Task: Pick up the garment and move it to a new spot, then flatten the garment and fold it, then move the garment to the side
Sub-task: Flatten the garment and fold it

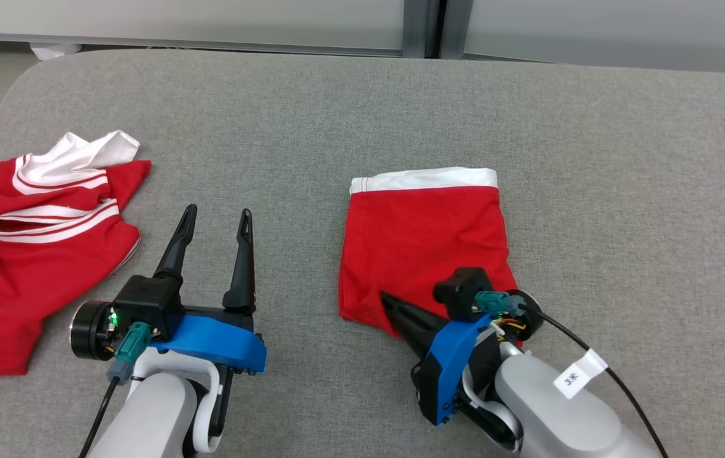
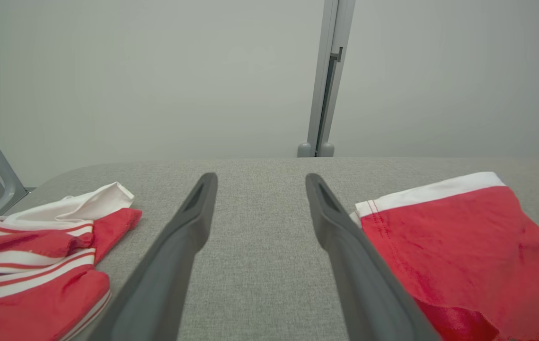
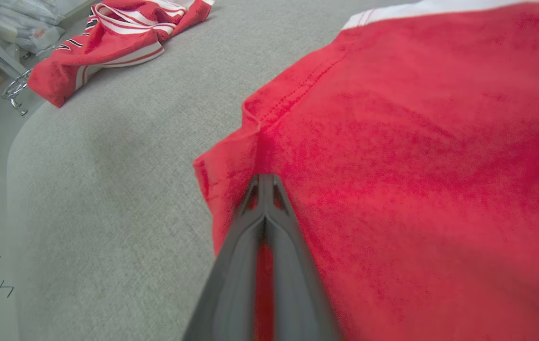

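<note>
From the head view we see the red shorts [image 1: 422,248] lying folded on the grey cloth-covered table [image 1: 337,108], right of centre, their white waistband [image 1: 424,179] along the far edge. Our right gripper [image 1: 384,297] comes in from the near side at the shorts' near left corner, its dark fingers close together and laid on the fabric. Our left gripper [image 1: 218,210] hovers over bare table to the left of the shorts, fingers spread wide and holding nothing. A crumpled red jersey [image 1: 37,254] with white stripes lies at the table's left edge, well apart from the shorts.

In the left wrist view, the left gripper [image 2: 260,177] stands spread, with grey cloth between its fingers. The red shorts [image 2: 463,246] lie to the right, the red jersey [image 2: 37,265] to the left. A pale post [image 2: 326,94] rises against the wall beyond.

In the right wrist view, the right gripper [image 3: 264,176] is pressed together, pinching the red shorts [image 3: 416,166] near a hemmed corner; a strip of red shows between the fingers. The red jersey [image 3: 122,33] sits far off at the upper left.
</note>
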### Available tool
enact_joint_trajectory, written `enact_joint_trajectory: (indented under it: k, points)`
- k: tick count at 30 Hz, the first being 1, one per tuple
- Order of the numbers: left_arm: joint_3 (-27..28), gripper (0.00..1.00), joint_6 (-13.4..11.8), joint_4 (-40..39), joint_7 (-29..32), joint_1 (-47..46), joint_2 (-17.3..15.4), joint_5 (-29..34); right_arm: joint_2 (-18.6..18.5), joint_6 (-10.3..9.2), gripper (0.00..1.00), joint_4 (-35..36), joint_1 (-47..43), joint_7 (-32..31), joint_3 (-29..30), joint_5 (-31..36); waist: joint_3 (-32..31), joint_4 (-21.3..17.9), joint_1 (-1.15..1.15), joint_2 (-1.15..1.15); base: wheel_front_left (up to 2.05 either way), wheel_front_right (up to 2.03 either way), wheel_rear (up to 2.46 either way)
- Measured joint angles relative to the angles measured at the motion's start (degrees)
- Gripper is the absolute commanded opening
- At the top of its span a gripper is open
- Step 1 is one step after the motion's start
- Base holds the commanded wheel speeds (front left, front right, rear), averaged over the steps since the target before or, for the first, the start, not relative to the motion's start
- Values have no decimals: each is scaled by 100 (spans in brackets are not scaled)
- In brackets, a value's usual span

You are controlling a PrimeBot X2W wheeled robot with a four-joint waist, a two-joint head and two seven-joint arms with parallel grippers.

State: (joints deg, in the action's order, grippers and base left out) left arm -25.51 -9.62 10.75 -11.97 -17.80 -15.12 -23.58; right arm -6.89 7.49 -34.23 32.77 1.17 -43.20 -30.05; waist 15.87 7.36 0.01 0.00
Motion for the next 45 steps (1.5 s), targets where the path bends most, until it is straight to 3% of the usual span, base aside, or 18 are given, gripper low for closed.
enact_joint_trajectory:
  k: [8, 11, 12, 14, 15, 23, 31, 37, 45]
  points:
    - [-11, 100, 4, 87, -55, -13, 20, -46, 90, 0, 0, -272, 205, 377, -762, -172, -23, -7, -1, 0, 0, 0, 0]
    - [16, 100, -18, 110, -76, -10, 11, -64, 79, 0, 0, -232, 299, 856, -692, -198, -70, -58, -1, 0, 0, 0, 0]
    - [23, 100, -27, 116, -78, 2, -2, -65, 65, 0, 4, -185, 312, 978, -608, -240, -95, -79, 0, 0, 0, 0, 0]
    - [40, 100, -51, 126, -81, 57, -48, -65, -8, 0, 77, -74, 311, 1120, -397, -287, -155, -129, -1, 0, 0, 0, 0]
    - [49, 100, -60, 129, -81, 95, -70, -71, -47, 0, 100, -1, 304, 1180, -240, -286, -194, -153, -1, 0, 0, 0, 0]
    - [113, 100, -190, 112, -30, 460, -258, -118, -552, 0, 100, 675, -497, 1355, 1649, 299, -600, -375, -1, 0, 0, 0, 0]
    - [129, 100, -307, 47, 29, 1025, -439, -193, -634, 0, 100, 1558, -1853, 1022, 3364, 958, -1148, -554, -2, 0, 0, 0, 0]
    - [136, 100, -398, -98, 85, 1382, -548, -258, -394, 0, 100, 2550, -2770, 425, 4056, 1388, -1443, -666, -2, -1, 0, 0, 0]
    - [65, 100, -422, -214, 147, 1587, -584, -282, 5, 0, 100, 3551, -3622, -114, 4472, 1700, -1655, -731, -2, -1, 0, 0, 0]
